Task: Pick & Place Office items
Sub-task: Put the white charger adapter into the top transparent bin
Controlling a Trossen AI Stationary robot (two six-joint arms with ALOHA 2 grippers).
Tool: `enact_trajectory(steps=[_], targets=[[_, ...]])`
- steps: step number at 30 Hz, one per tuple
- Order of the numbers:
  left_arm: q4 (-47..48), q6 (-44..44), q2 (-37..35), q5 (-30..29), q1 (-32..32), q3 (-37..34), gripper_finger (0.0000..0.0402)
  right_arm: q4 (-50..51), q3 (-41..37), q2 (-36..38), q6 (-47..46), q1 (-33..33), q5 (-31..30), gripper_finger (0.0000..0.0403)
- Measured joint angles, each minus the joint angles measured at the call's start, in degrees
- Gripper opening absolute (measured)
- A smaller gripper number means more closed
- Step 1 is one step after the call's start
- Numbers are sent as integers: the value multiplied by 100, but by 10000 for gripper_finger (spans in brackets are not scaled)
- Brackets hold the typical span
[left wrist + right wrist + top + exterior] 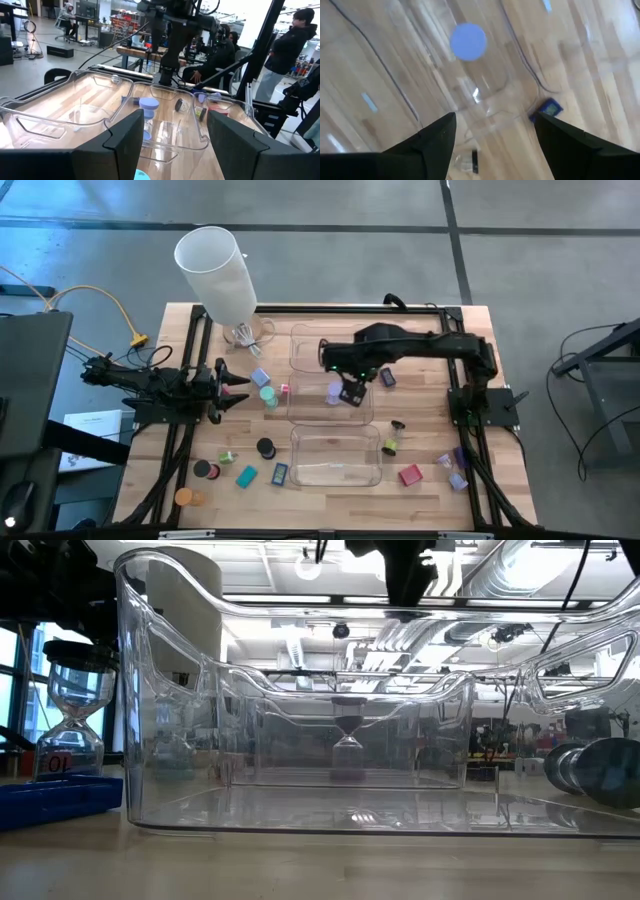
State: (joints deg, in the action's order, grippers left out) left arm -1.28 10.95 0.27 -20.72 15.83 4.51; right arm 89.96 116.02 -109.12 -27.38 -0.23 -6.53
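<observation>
Right tool empty over the middle tray, lilac piece dropped inside.

Near tray (335, 457) holds nothing; loose office items (245, 475) lie across the tabletop (420, 495). Right tool (351, 393), fingers apart, hovers above the middle tray (300, 345) and lilac cylinder (334, 390). Left tool (237, 392), fingers apart, waits left. Judged: release step; next, fetch another piece.

Ceiling lights lit the room evenly; the clear tray (300, 790) glared, and the right wrist view seemed motion-blurred.
</observation>
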Motion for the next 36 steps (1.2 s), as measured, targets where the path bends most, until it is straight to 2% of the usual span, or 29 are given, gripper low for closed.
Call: enact_trajectory(steps=[9, 20, 25, 31, 36], targets=[[-3, -62, -2, -19, 0, 0, 212, 4, -71, 502, 26, 40, -152, 259], [0, -6, -1, -15, 1, 0, 212, 5, -266, 1031, 17, 66, -59, 259], [-2, 27, 0, -4, 1, 0, 212, 11, -1215, 1841, -389, 67, -156, 259], [-2, 108, 0, -4, 1, 0, 212, 5, -2692, 2941, -1345, -17, -809, 258], [-4, 112, 0, -21, 0, 0, 212, -3, -3656, 3519, -2449, -443, -822, 258]])
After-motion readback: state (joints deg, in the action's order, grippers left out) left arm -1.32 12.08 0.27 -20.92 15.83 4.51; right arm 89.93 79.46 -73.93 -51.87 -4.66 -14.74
